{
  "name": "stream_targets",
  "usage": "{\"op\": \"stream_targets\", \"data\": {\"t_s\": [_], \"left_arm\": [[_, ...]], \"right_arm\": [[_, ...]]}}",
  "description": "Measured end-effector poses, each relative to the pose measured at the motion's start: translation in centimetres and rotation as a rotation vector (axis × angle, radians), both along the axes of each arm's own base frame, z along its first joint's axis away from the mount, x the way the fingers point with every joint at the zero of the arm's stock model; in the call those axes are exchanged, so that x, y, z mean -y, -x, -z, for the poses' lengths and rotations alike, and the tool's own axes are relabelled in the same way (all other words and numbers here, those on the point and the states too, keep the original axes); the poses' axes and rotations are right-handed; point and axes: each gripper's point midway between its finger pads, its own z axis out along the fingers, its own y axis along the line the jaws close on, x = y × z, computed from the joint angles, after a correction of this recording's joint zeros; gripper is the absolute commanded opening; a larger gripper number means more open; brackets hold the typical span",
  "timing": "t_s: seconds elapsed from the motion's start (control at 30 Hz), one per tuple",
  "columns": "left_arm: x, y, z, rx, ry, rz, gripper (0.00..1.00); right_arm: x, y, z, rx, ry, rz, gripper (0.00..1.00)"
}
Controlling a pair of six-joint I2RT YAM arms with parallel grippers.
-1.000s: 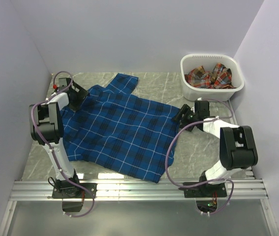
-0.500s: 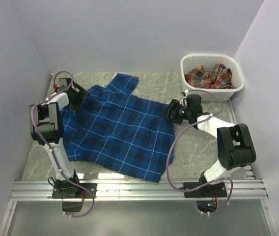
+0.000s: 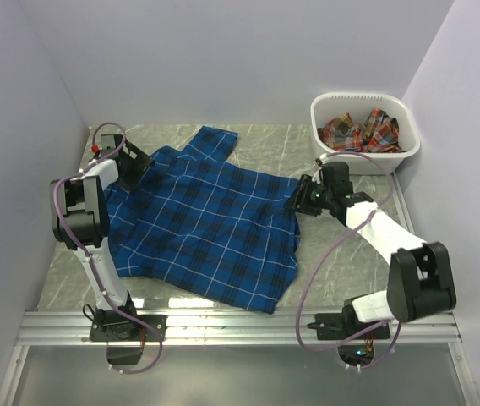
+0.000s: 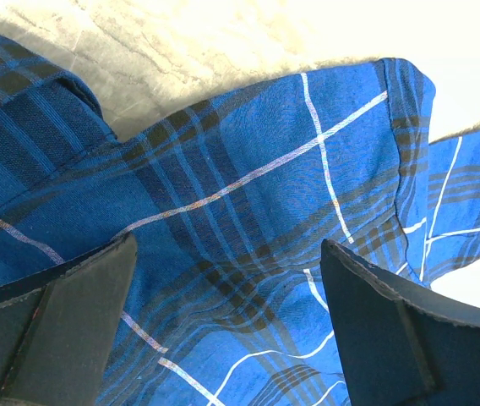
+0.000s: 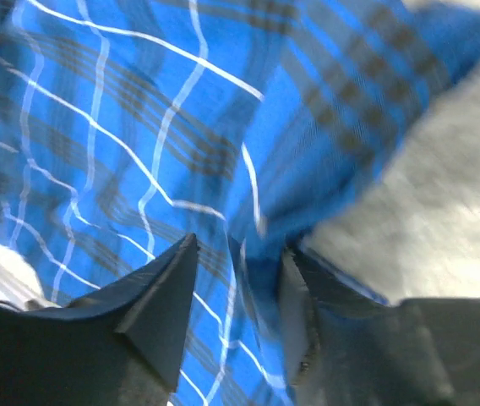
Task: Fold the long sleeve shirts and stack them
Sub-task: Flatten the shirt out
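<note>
- Right wrist view: the right tool (image 5: 238, 254) has its two dark fingers standing close together, with a ridge of the blue shirt (image 5: 139, 118) rising between them (motion blur hides whether they actually pinch it, so I cannot tell).
- That ridge sits at the shirt's right-hand edge, where the cloth meets the grey marbled bench (image 5: 443, 203).
- Left wrist view: the left tool (image 4: 227, 254) is spread wide and gripping nothing. Its fingers are well apart over blue plaid at the shirt's far left part.
- Top view: the blue shirt lies spread out across the middle of the bench, between the two arms.
- The red-orange shirt (image 3: 358, 132) lies crumpled inside the white basket (image 3: 360, 159) at the far right corner, well apart from the blue one.
</note>
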Motion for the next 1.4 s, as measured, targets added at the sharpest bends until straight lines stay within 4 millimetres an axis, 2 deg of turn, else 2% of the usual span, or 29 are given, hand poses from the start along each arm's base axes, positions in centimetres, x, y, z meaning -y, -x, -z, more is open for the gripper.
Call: {"op": "stream_targets", "data": {"t_s": [0.1, 0.23, 0.3, 0.4, 0.53, 0.63, 0.73, 0.77, 0.8, 0.87, 1.0, 1.07, 1.27, 1.33, 1.4], "left_arm": [[0.0, 0.1, 0.0, -0.004, -0.001, 0.002, 0.99], [0.0, 0.3, 0.0, -0.016, -0.005, 0.008, 0.98], [0.0, 0.8, 0.0, -0.032, -0.006, 0.012, 0.99], [0.1, 2.0, -0.4, -0.07, -0.006, 0.014, 0.99], [0.1, 3.2, -2.9, -0.059, -0.02, 0.017, 0.99], [0.2, 4.3, -5.8, -0.005, -0.038, 0.027, 0.99], [0.4, 5.9, -7.4, 0.03, -0.053, 0.032, 0.99], [0.4, 6.4, -7.4, 0.03, -0.056, 0.035, 0.99], [0.5, 6.9, -7.1, 0.023, -0.056, 0.036, 0.99], [0.7, 7.9, -5.5, -0.009, -0.045, 0.042, 0.99], [1.4, 11.3, -1.3, -0.12, -0.012, 0.043, 0.99], [1.6, 12.5, -0.1, -0.163, -0.003, 0.04, 0.99], [1.6, 12.5, 0.2, -0.174, 0.005, 0.035, 0.99], [1.6, 12.2, 0.2, -0.174, 0.008, 0.032, 0.99], [1.6, 11.9, 0.0, -0.169, 0.008, 0.03, 0.99]], "right_arm": [[1.7, 1.1, -0.5, -0.025, 0.067, 0.059, 0.4], [4.8, 1.3, -0.5, -0.062, 0.194, 0.204, 0.42], [5.4, 1.6, -0.6, -0.066, 0.21, 0.231, 0.45], [4.4, 1.3, -1.3, -0.045, 0.152, 0.218, 0.46], [1.3, 0.0, -1.5, -0.031, 0.037, 0.179, 0.47], [0.1, -0.7, 0.9, -0.082, -0.01, 0.187, 0.47], [0.4, -1.1, 4.4, -0.171, -0.012, 0.228, 0.47], [0.7, -1.3, 6.0, -0.209, -0.004, 0.246, 0.47], [1.1, -1.4, 6.7, -0.223, 0.003, 0.259, 0.47], [1.7, -1.6, 8.6, -0.272, 0.034, 0.286, 0.47], [2.2, -5.1, 7.9, -0.228, 0.079, 0.31, 0.48], [2.3, -7.3, 7.7, -0.205, 0.108, 0.317, 0.48], [1.8, -13.3, 8.3, -0.186, 0.22, 0.326, 0.49], [1.3, -14.2, 7.9, -0.17, 0.25, 0.314, 0.5], [0.8, -13.8, 7.3, -0.156, 0.285, 0.294, 0.54]]}}
